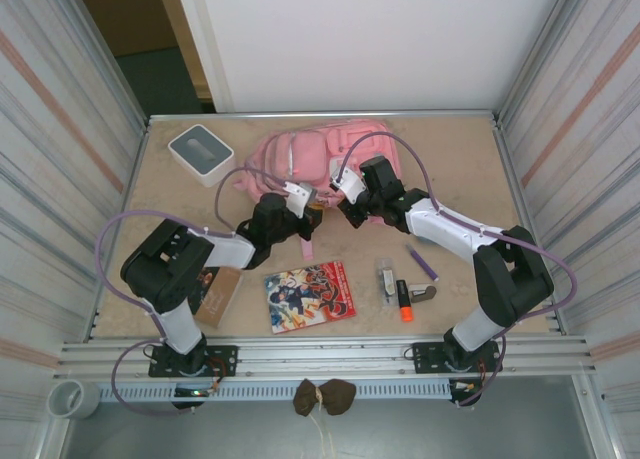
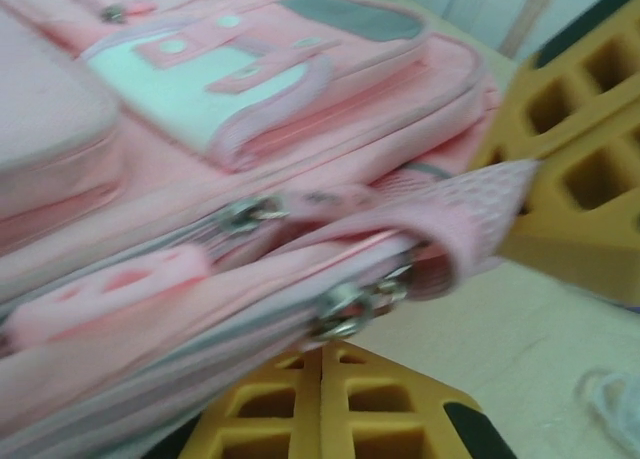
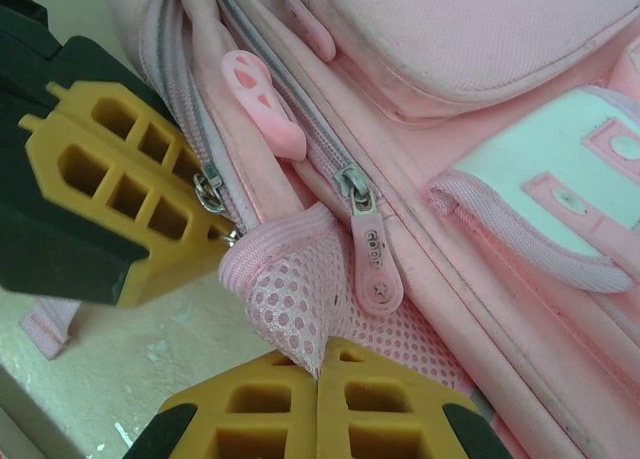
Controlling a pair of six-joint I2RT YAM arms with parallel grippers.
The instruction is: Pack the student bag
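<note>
The student bag (image 1: 318, 155), pink with white patches, lies at the back middle of the table. My left gripper (image 1: 300, 205) is at its near edge. In the left wrist view, my left gripper (image 2: 322, 357) has its jaws pressed together right under a metal zip slider (image 2: 345, 309), apparently pinching its pull. My right gripper (image 3: 320, 367) is shut on a corner of the bag's pink mesh pocket (image 3: 295, 304), pulling it into a point. A pink zip tab (image 3: 374, 261) hangs just above. The other gripper's yellow fingers (image 3: 120, 194) show at the left, beside the slider (image 3: 210, 191).
A grey-and-white square box (image 1: 202, 152) stands at the back left. In front lie a comic book (image 1: 310, 296), a brown notebook (image 1: 219, 295), a purple pen (image 1: 423, 263), an orange marker (image 1: 404, 302) and a small white item (image 1: 386, 281). Striped curtains close both sides.
</note>
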